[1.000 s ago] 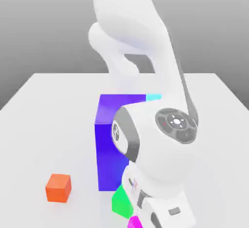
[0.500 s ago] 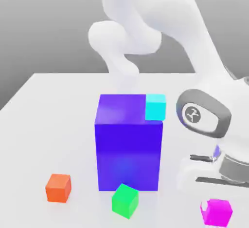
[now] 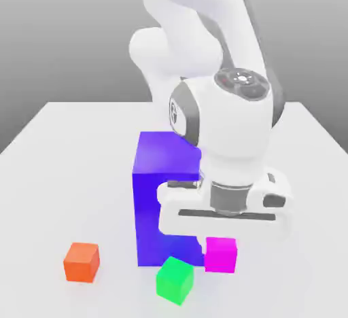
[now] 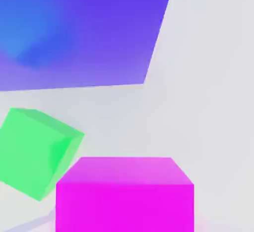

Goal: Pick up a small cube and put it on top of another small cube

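Gripping the magenta cube (image 3: 221,254) on opposite flat faces, our gripper (image 3: 221,242) stays clamped narrow; we judge it light, rigid, smooth, prone to slipping if held off-centre.

Magenta cube (image 4: 124,194) close up, green cube (image 4: 34,151) beside, blue-violet block (image 4: 84,28) behind.

Magenta cube (image 3: 221,254) lifted — carried beside green cube (image 3: 175,280)

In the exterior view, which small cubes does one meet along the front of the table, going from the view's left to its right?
Orange cube → green cube → pink cube.
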Motion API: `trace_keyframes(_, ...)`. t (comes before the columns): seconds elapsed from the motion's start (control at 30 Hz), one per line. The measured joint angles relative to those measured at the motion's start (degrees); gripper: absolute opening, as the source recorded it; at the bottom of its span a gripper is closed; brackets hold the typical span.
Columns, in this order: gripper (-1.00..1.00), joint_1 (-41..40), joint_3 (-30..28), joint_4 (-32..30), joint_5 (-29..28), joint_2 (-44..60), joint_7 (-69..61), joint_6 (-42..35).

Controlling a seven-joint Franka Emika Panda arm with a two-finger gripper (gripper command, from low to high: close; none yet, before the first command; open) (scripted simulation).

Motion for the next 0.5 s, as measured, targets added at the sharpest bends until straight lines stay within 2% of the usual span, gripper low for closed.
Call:
trace_keyframes(0.1, -1.00, -2.8, -0.3, -3.3, 7.7, -4.5, -7.1, 0.3)
trace_keyframes(0.13, -1.00, -3.4, -0.7, -3.8, 7.5, -4.7, -7.6, 1.4)
trace_keyframes(0.2, -1.00, -3.6, -2.1, -4.0, 3.7, -3.3, -5.1, 4.7)
trace_keyframes(0.3, -1.00, 1.1, -9.1, -3.2, -8.2, 4.0, 3.4, 10.2)
trace_keyframes(0.33, 1.00, 2.6, -11.1, -3.0, -11.3, 5.9, 5.6, 11.5)
trace_keyframes(0.5, 1.00, 2.6, -11.1, -3.0, -11.3, 5.9, 5.6, 11.5)
